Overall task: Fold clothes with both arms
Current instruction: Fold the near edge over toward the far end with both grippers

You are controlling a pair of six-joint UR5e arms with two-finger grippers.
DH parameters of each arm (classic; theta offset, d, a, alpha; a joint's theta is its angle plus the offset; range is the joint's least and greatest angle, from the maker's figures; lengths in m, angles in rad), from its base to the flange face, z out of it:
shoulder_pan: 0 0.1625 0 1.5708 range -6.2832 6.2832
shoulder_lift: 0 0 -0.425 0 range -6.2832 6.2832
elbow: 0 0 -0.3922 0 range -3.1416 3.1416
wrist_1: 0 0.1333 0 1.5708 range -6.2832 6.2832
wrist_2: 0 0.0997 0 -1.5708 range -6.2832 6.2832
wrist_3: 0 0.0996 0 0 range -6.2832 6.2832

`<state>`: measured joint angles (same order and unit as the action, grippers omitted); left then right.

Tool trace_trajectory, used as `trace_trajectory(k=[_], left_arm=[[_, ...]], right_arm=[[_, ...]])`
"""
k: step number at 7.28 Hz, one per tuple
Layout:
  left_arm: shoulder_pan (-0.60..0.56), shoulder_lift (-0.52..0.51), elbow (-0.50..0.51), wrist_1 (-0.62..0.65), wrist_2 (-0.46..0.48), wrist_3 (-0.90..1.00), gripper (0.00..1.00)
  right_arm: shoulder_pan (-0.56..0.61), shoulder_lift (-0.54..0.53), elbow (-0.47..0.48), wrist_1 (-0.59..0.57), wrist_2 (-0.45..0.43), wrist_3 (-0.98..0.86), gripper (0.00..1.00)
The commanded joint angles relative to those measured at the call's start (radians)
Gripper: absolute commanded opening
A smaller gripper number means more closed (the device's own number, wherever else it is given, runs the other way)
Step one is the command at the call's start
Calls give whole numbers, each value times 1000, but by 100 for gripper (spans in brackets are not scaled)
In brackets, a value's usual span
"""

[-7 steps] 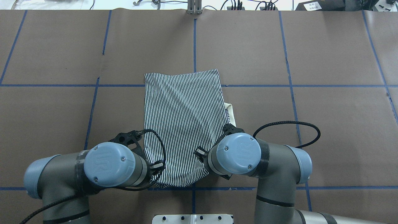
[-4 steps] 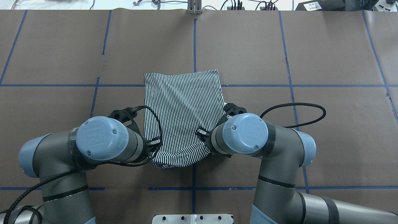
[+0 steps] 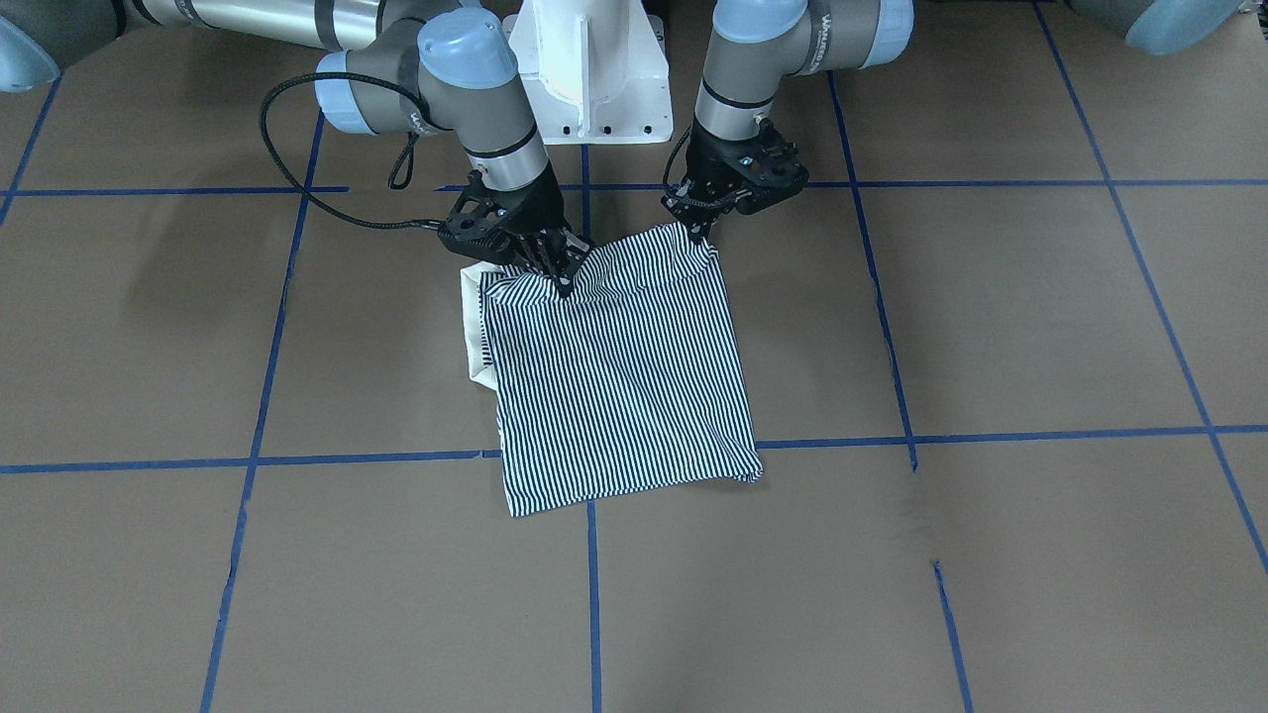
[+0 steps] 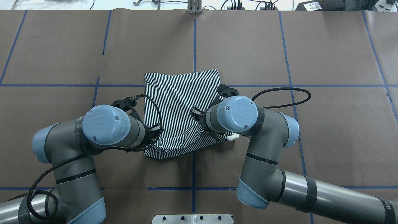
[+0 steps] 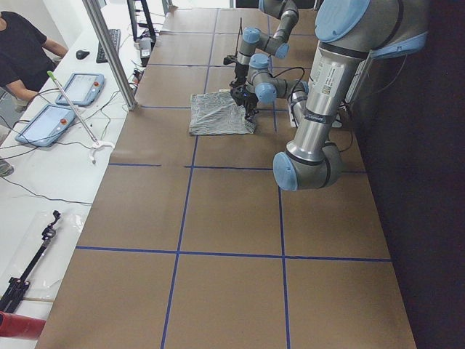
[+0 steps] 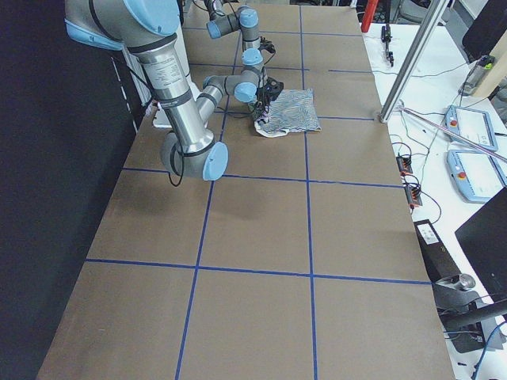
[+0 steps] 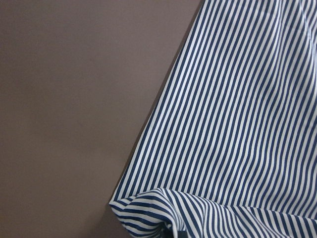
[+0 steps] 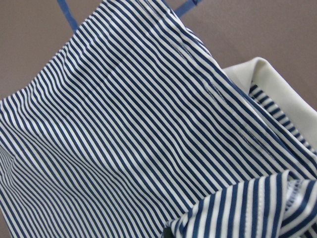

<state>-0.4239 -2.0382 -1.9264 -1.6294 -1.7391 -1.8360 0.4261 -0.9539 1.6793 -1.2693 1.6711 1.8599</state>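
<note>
Brown-papered surface (image 3: 991,347) with a blue tape grid. The striped polo shirt (image 3: 619,381) lies at the centre of the front-facing view, with its robot-side edge raised. At upper left of the shirt the right tool (image 3: 563,284), and at upper right the left tool (image 3: 696,234), are each pinched onto that edge. The cream collar (image 3: 474,342) pokes out at left. Best handling: carry both corners level and in step toward the far hem, keep the cloth taut, and land the edges flush.

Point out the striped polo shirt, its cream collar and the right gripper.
striped polo shirt (image 3: 624,396): front-facing view, middle of the flat striped panel.
cream collar (image 8: 283,99): right wrist view, on the plain cream band.
right gripper (image 3: 561,279): front-facing view, between the fingertips pinching the shirt's lifted edge.
</note>
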Motion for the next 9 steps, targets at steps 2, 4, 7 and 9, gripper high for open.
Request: trace_trajectory(k=[2, 4, 7, 9], left_arm=[[-152, -110, 132, -10, -3, 21, 0], [-290, -155, 356, -132, -46, 183, 24], [-348, -155, 524, -310, -56, 323, 100], [-380, -157, 524, -310, -60, 328, 100]], right_arm=[[123, 172, -253, 31, -18, -143, 0], [207, 347, -528, 81, -21, -177, 79], [264, 354, -651, 205, -67, -303, 100], [273, 356, -648, 205, -51, -300, 100]])
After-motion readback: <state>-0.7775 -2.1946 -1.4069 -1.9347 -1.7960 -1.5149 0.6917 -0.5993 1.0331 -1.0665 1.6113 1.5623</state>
